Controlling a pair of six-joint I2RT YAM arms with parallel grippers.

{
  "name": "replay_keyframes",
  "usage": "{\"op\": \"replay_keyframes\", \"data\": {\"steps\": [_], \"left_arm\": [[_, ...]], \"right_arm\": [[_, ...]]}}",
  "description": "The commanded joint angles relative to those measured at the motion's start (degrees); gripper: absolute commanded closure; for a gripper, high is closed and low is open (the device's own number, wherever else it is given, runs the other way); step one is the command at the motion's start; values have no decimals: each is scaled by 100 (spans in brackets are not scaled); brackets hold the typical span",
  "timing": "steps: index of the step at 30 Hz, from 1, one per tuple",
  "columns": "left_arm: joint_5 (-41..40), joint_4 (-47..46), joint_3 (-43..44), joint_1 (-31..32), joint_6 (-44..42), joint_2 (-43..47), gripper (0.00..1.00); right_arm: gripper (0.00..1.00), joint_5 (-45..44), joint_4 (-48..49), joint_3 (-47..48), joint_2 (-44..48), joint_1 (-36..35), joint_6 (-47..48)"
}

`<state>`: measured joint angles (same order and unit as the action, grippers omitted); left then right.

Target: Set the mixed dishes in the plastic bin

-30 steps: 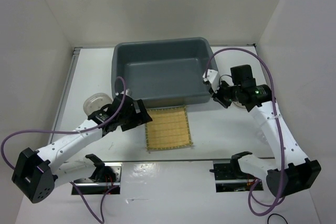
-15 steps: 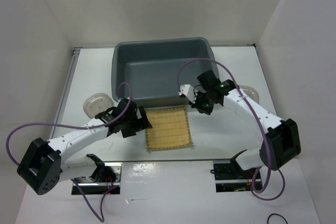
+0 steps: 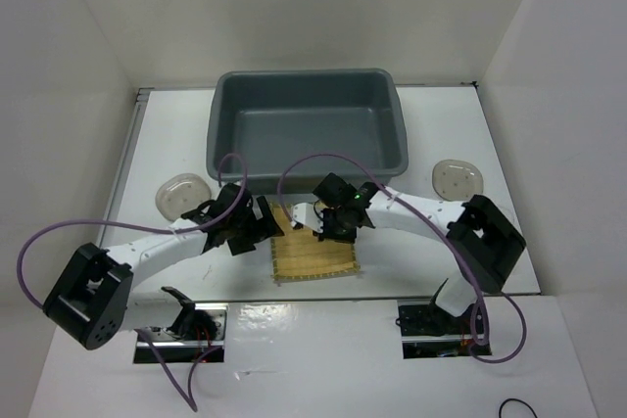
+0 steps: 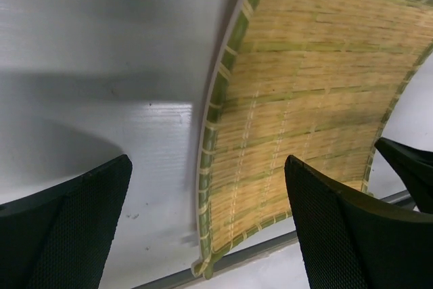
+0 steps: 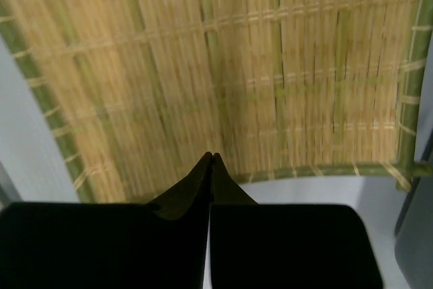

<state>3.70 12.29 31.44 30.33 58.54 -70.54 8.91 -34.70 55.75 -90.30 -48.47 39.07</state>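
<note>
The yellow woven mat [image 3: 315,254] lies flat on the white table in front of the dark grey plastic bin [image 3: 227,115], which holds nothing. My left gripper [image 3: 268,228] is open at the mat's left edge; in the left wrist view [image 4: 206,235] its jaws straddle that edge of the mat [image 4: 304,99]. My right gripper [image 3: 325,226] is shut and empty over the mat's far part; in the right wrist view [image 5: 211,159] its closed tips point at the mat [image 5: 223,65]. A smoky saucer [image 3: 183,193] lies at the left, another saucer [image 3: 458,180] at the right. The glass cups are out of view.
White walls enclose the table on three sides. A seam runs across the table just in front of the mat's near edge [image 4: 270,248]. Both arms and their purple cables cross the area in front of the bin.
My right arm swung left from beside the bin's right wall to over the mat, gripper shut. My left gripper sank at the mat's left edge.
</note>
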Motion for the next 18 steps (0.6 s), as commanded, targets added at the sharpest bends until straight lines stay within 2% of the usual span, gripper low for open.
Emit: {"op": "replay_keyframes", "data": {"steps": [1, 9, 12, 18], "left_arm": [[332, -543, -86, -123, -89, -362, 0], [640, -781, 46, -176, -317, -1154, 0], [702, -843, 46, -176, -370, -1207, 0], [834, -1027, 46, -176, -475, -1207, 0]], "right_arm": [[100, -275, 701, -64, -320, 4, -136], [100, -390, 886, -327, -673, 4, -189], [100, -328, 886, -328, -357, 4, -251], [100, -275, 780, -328, -575, 4, -303]]}}
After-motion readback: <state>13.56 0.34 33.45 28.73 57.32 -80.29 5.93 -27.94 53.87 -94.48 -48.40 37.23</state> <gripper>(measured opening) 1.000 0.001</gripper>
